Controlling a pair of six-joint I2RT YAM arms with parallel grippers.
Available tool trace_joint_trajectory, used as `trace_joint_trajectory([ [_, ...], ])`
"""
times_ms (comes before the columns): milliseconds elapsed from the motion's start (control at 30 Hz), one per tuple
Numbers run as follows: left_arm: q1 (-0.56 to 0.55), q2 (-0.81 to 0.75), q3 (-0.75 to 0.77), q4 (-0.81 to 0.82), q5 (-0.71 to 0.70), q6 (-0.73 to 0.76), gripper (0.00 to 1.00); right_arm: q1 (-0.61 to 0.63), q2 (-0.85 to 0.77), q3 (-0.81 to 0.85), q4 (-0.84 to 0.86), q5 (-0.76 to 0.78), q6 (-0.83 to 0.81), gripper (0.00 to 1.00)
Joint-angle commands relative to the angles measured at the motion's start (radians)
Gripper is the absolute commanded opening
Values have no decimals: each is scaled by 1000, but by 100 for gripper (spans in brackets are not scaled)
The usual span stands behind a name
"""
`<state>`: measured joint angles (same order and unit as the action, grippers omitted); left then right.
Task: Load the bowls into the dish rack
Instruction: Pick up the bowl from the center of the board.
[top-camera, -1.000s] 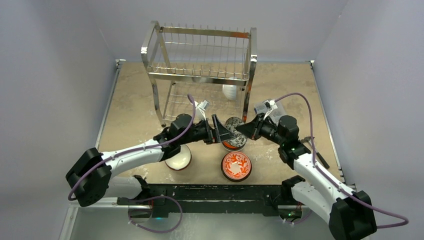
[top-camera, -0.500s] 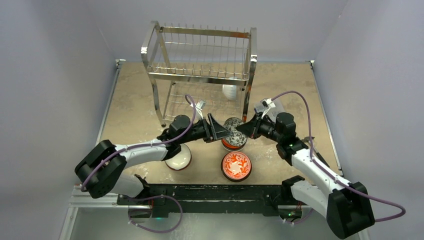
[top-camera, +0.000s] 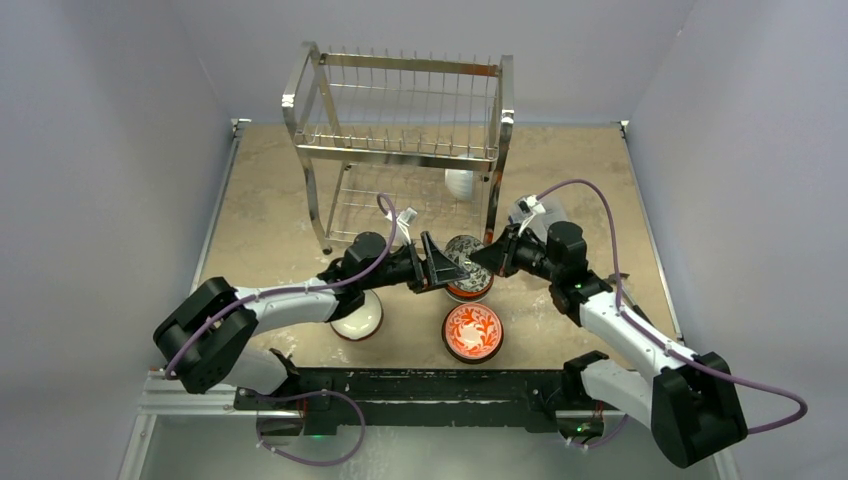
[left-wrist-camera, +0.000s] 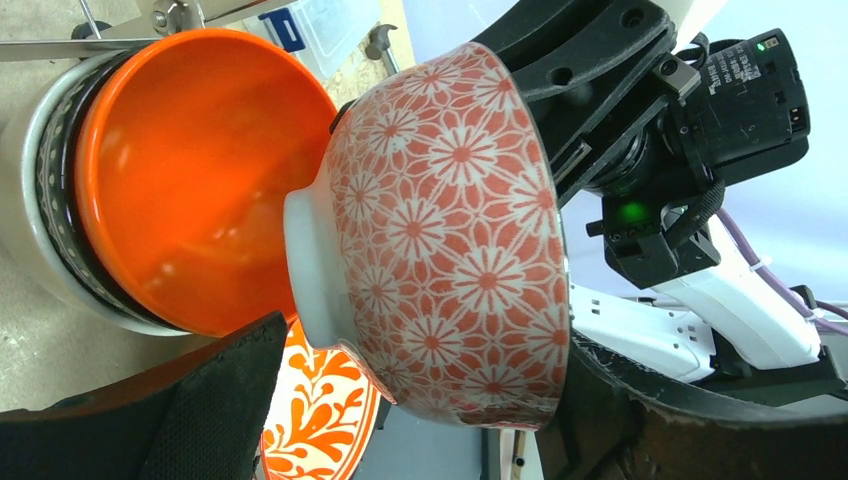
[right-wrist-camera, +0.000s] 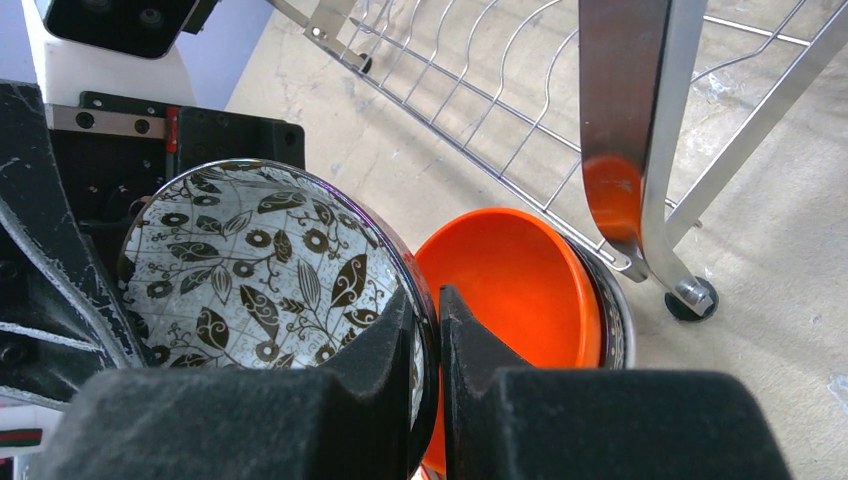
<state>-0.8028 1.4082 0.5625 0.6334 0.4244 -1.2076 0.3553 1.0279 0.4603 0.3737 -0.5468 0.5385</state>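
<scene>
Obs: the right fingers (right-wrist-camera: 438, 310) are clamped on the rim of the flowered bowl (left-wrist-camera: 450, 230), one finger inside on the leaf-print lining, one outside. The bowl is roughly upright in the air, foot down, directly over the orange bowl (right-wrist-camera: 510, 280). The orange bowl sits nested in a grey-patterned bowl (left-wrist-camera: 50, 180) on the desk (top-camera: 270, 200), just beside the front right leg of the dish rack (top-camera: 400, 150).

The left fingers (top-camera: 440, 265) are spread wide, one by the foot and one by the rim of the flowered bowl. Cannot tell from the left wrist view whether they touch it. Reads as a hand-over between arms, not completed.

Also on the desk: a red-and-white bowl (top-camera: 472, 331) and a white bowl (top-camera: 357, 315) near the arm bases. The rack's top shelf has no bowls on it.

Risks:
- A rim-only pinch on a glazed wall may let the bowl pivot or slide out.
- If the right side lets go before the left side grips firmly, the bowl drops onto the orange bowl and could chip both.
- A foot-to-rim grip on a curved side could squeeze the bowl out sideways.
- The rack leg is close, so a swing upward could knock it.
</scene>
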Motion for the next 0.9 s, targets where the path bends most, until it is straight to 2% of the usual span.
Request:
trace_joint_trajectory([
  [0,-10,11,13,48,15,23,83,5,-8,47,91,-40,2,0],
  [300,-11,14,-3,140,-21,4,80,5,-27,30,108,-67,33,0],
  [467,-11,11,7,113,-46,-4,80,5,-34,36,85,-98,35,0],
  [700,-29,8,-1,126,-54,-19,80,6,-77,34,35,-66,15,0],
  [867,-32,39,-37,222,-38,-67,79,5,-76,23,19,-50,2,0],
])
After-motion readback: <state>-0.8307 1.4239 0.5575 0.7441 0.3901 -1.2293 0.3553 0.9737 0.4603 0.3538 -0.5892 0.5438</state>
